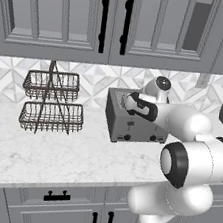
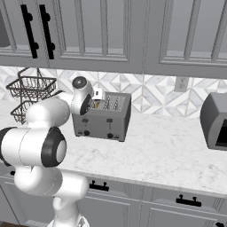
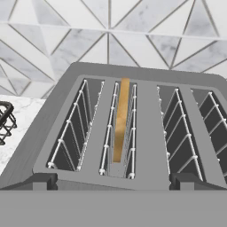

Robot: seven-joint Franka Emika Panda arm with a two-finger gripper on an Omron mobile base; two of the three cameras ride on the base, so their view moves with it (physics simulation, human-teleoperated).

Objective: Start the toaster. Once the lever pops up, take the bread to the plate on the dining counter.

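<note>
Where the marble counter (image 1: 52, 150) meets the tiled wall, you see the toaster (image 2: 103, 116) standing, a wire basket rack (image 1: 51, 102) well to its left. Your fingers (image 3: 113, 181) hang spread wide just above its slots, holding nothing. The bread (image 3: 120, 119) stands upright in the second slot from the left in the hand view.

From my left base camera the arm's white links cover the right half of the toaster (image 1: 132, 121), and I cannot make out its slots there. In the hand camera the bread (image 3: 120, 119) shows only as a thin tan edge between the wires; its lower part is sunk out of sight. The toaster's right slots run off that picture's edge. The dark appliance (image 2: 216, 120) is cut off at the right edge.
</note>
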